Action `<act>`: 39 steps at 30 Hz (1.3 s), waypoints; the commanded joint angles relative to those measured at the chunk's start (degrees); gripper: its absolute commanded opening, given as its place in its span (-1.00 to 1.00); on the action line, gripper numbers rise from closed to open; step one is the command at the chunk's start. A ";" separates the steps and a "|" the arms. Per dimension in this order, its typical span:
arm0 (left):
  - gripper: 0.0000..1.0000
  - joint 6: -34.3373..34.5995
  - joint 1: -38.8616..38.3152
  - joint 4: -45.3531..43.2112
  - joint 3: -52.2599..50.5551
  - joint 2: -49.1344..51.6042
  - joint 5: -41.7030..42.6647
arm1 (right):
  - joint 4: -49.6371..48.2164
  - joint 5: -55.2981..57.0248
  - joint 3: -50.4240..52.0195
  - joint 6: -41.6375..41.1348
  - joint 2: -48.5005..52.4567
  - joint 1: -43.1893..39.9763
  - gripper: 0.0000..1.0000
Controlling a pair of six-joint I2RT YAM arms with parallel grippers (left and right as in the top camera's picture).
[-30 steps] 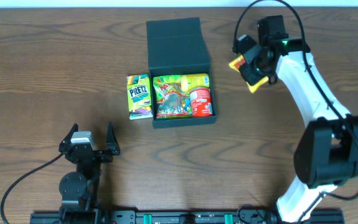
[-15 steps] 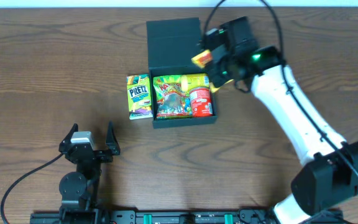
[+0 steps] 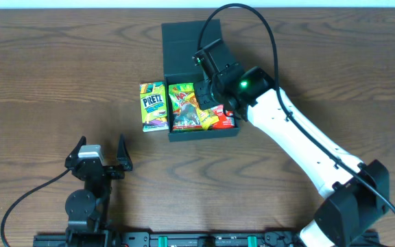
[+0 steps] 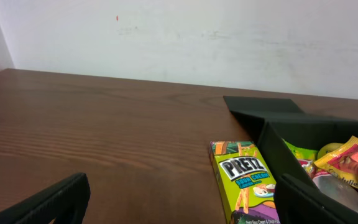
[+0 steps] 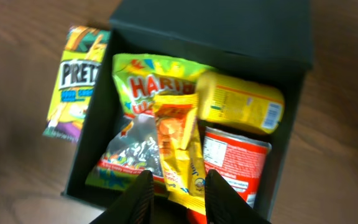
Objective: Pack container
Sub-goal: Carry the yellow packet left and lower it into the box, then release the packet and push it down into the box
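The right gripper [image 5: 180, 179] has let go of a yellow-orange packet [image 5: 178, 134], fingers narrowly apart. Just beyond them sits the container [image 5: 293, 124], crowded with a gummy bag [image 5: 135, 81], yellow pack [image 5: 241, 106] and red can [image 5: 235, 155]. Dropped here, the packet may ride high and block the lid [image 3: 190, 41]. Far off, the left gripper [image 3: 100, 154] gapes empty.

a dark wooden table [image 3: 46, 68] carries an open black box [image 3: 192, 38], its lid flap folded back behind it, and a yellow-green pretz box [image 3: 153, 106] lying flat just beside its left wall
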State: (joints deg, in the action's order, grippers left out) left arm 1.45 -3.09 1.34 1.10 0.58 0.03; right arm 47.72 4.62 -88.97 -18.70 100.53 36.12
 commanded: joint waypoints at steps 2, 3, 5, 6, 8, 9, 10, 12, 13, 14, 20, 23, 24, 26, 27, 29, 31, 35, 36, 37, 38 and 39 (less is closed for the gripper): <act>0.90 -0.20 0.24 3.02 -0.85 -0.37 -0.44 | 0.20 8.15 0.17 -5.22 -0.81 1.40 -0.35; 0.91 -0.20 0.24 3.04 -0.85 -0.35 -0.44 | 0.57 8.92 0.17 -5.22 -0.72 1.44 -0.34; 0.90 -0.20 0.24 3.02 -0.83 -0.35 -0.44 | 2.36 9.53 0.17 -3.37 0.07 1.49 -0.34; 0.91 -0.20 0.24 3.02 -0.83 -0.35 -0.44 | 3.04 9.53 0.17 -2.08 0.52 1.55 -0.34; 0.91 -0.20 0.24 3.02 -0.85 -0.35 -0.42 | 4.63 9.33 0.17 2.62 1.79 2.14 -0.35; 0.91 -0.20 0.24 3.02 -0.83 -0.35 -0.42 | 5.16 9.35 0.17 4.66 2.56 2.62 -0.36; 0.91 -0.20 0.24 3.02 -0.85 -0.35 -0.44 | 5.33 9.35 0.17 6.21 3.39 3.15 -0.37; 0.91 -0.20 0.24 3.02 -0.85 -0.35 -0.42 | 5.29 9.35 0.17 7.56 4.92 4.20 -0.38; 0.91 -0.20 0.24 3.02 -0.85 -0.35 -0.44 | 5.20 9.35 0.17 7.63 5.79 4.70 -0.37; 0.90 -0.20 0.24 3.02 -0.85 -0.35 -0.44 | 5.16 9.29 0.17 7.61 6.62 5.27 -0.36; 0.91 -0.20 0.24 3.02 -0.85 -0.35 -0.44 | 4.79 9.35 0.17 7.63 10.78 6.73 -0.49; 0.91 -0.20 0.24 3.02 -0.85 -0.35 -0.44 | 4.52 9.35 0.17 7.63 12.39 7.02 -0.51; 0.91 -0.20 0.24 3.02 -0.85 -0.37 -0.44 | 4.28 9.35 0.17 7.61 13.00 7.08 -0.53; 0.91 -0.20 0.24 3.02 -0.85 -0.35 -0.44 | 3.82 9.35 0.17 7.61 13.66 7.08 -0.56; 0.91 -0.20 0.24 3.02 -0.85 -0.35 -0.44 | 3.45 9.35 0.17 7.61 13.77 7.08 -0.56; 0.90 -0.20 0.24 3.02 -0.85 -0.37 -0.44 | 2.27 9.33 0.17 7.61 14.03 7.10 -0.53; 0.91 -0.20 0.24 3.02 -0.85 -0.35 -0.44 | 1.09 9.31 0.17 7.58 14.03 7.10 -0.53; 0.91 -0.20 0.24 3.02 -0.85 -0.35 -0.44 | -0.20 9.27 0.17 7.58 14.10 7.10 -0.42; 0.91 -0.20 0.24 3.02 -0.85 -0.35 -0.42 | -0.22 9.29 0.17 7.61 14.23 7.08 -0.41; 0.91 -0.20 0.24 3.02 -0.85 -0.37 -0.44 | -0.22 9.29 0.17 7.61 14.34 7.08 -0.38; 0.90 -0.20 0.24 3.02 -0.85 -0.37 -0.44 | -0.24 9.29 0.17 7.61 14.60 7.08 -0.38; 0.90 -0.20 0.24 3.02 -0.85 -0.35 -0.44 | -0.26 9.29 0.17 7.61 14.69 7.08 -0.38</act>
State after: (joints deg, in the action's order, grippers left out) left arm 1.45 -3.09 1.34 1.10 0.58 0.03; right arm 47.64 13.13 -88.95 -11.42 114.28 42.72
